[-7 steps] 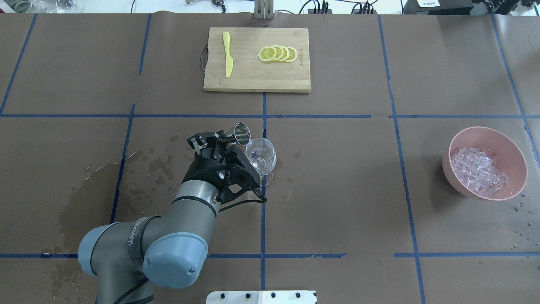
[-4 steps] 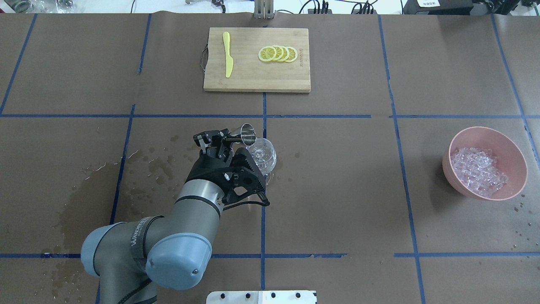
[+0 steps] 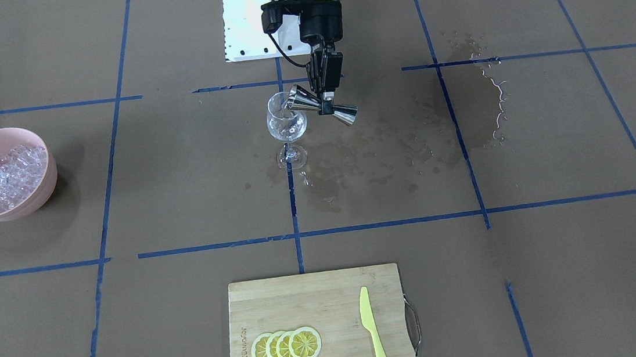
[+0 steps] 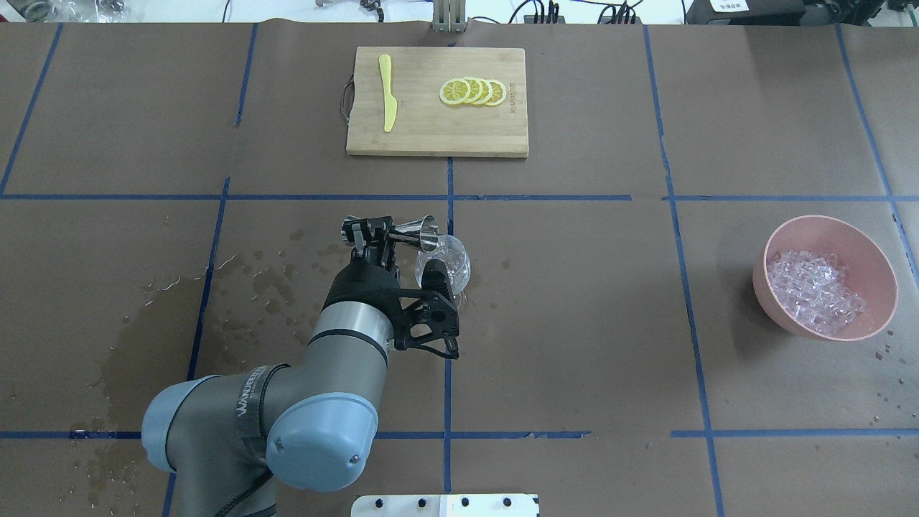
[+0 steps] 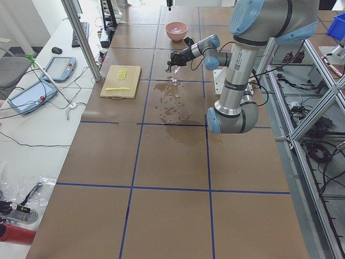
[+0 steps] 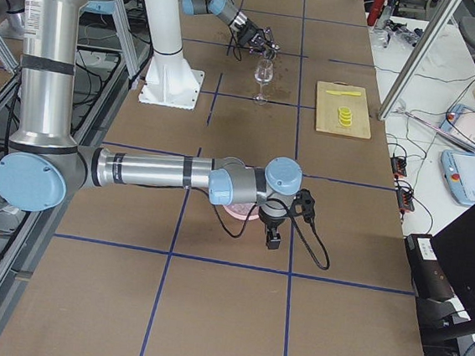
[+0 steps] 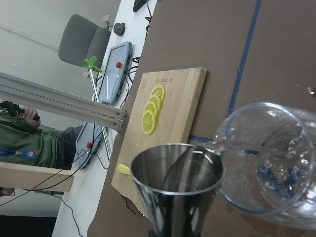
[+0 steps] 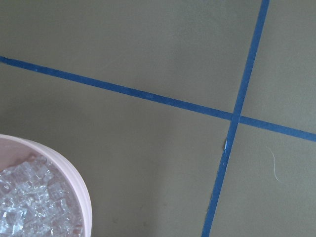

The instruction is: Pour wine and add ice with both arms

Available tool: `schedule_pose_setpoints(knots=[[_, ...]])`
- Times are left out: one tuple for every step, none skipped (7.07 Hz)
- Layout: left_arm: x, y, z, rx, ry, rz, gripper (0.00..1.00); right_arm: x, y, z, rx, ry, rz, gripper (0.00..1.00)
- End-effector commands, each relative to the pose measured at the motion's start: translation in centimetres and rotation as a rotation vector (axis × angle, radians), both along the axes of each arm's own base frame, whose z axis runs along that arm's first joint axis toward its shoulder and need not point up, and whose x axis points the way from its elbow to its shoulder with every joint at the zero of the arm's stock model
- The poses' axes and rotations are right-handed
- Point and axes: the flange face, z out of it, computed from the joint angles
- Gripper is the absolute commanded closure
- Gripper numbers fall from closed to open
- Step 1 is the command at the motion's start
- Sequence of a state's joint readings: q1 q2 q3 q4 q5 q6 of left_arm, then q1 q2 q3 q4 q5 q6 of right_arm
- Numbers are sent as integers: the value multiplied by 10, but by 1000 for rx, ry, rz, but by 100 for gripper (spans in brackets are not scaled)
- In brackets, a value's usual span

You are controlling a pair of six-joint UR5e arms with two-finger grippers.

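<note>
While left fingers [image 3: 330,75] clamp tipped jigger [image 3: 345,115] over glass [image 3: 288,126], misaim spills onto tabletop [image 3: 179,186]; right fingers [image 6: 272,230]: empty; open or closed, cannot tell.

Table [image 4: 574,323] (blue-taped) carries cutting board [image 4: 431,136], pink bowl [image 4: 775,305], stemmed glass [image 3: 285,128]; spill patches [image 3: 373,150]

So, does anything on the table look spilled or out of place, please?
Yes: dark wet patches and droplets stain the brown paper table cover on the robot's left of the clear stemmed glass, which looks like spilled liquid.
</note>
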State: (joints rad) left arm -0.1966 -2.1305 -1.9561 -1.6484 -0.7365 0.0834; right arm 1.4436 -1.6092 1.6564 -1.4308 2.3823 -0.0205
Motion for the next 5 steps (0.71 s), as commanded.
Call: schedule_pose_setpoints(knots=[[-2, 0, 0, 16, -91, 22, 100, 0, -2, 8, 23, -3, 2, 0], [-3, 1, -4, 34, -129, 39, 100, 0, -2, 4, 29, -6, 5, 0], [-3, 1, -5, 48, -156, 52, 100, 0, -2, 4, 29, -6, 5, 0], [-4, 1, -6, 50, -168, 56, 100, -1, -3, 3, 31, -8, 3, 0], [-2, 1, -8, 56, -181, 62, 100, -1, -3, 3, 31, -8, 3, 0]])
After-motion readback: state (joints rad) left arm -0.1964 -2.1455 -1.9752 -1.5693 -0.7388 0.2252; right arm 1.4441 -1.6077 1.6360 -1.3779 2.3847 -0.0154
